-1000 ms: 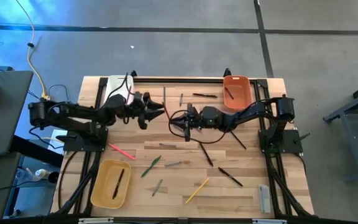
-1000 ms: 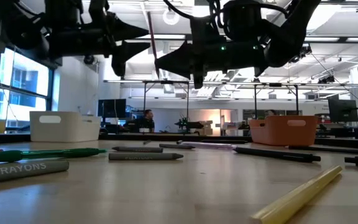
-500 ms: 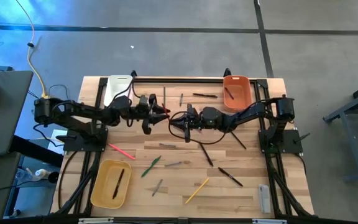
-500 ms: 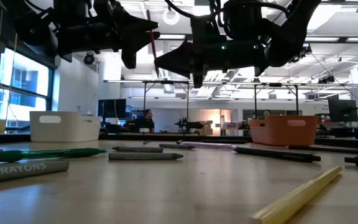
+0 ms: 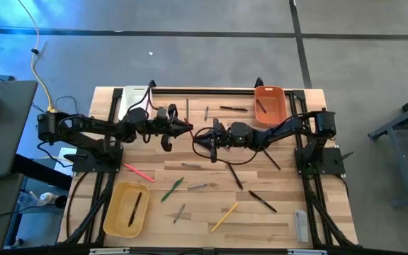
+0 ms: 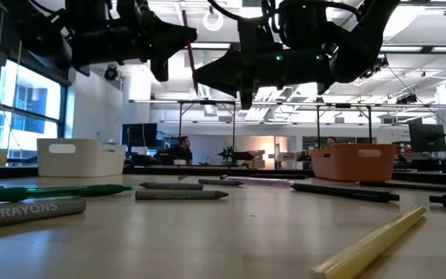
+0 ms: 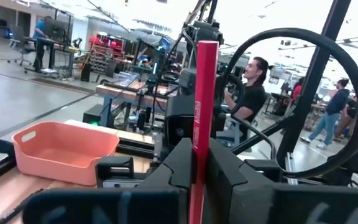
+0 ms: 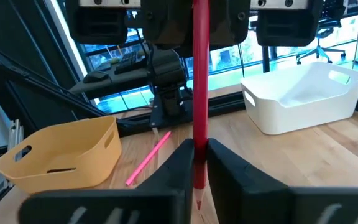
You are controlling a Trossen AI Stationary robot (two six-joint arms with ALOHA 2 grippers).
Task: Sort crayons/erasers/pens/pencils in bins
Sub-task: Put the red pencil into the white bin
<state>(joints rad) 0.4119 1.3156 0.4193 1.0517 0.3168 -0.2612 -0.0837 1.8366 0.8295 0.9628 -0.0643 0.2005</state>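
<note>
Handover in mid-air, desk centre, toward the far edge. Left hand [image 5: 181, 127] is pressed together on a red pencil [image 7: 202, 118]; its wrist view shows the stick upright between the two fingers. Right hand [image 5: 202, 136] faces it tip to tip. The right wrist view has the same red pencil standing between its fingers, but I cannot tell whether they grip it or have begun to let go. Judgement: both hands are on the one stick so it can pass from right to left without touching the desk.

Outward from the hands: both hang well above the wood, with clear air under them in the low view. Just beyond the left hand lies the white bin [image 5: 127, 101]; beyond the right hand, the orange bin [image 5: 268, 103]. The yellow bin [image 5: 125, 207] sits well apart at the near edge, a dark stick already in it.

Below and nearer than the hands, loose sticks lie scattered: a pink one [image 5: 139, 172], a green one [image 5: 172, 189], a yellow one [image 5: 224, 217]. Room to the white bin looks open. The raised frame along the desk's far edge is close behind both hands.
</note>
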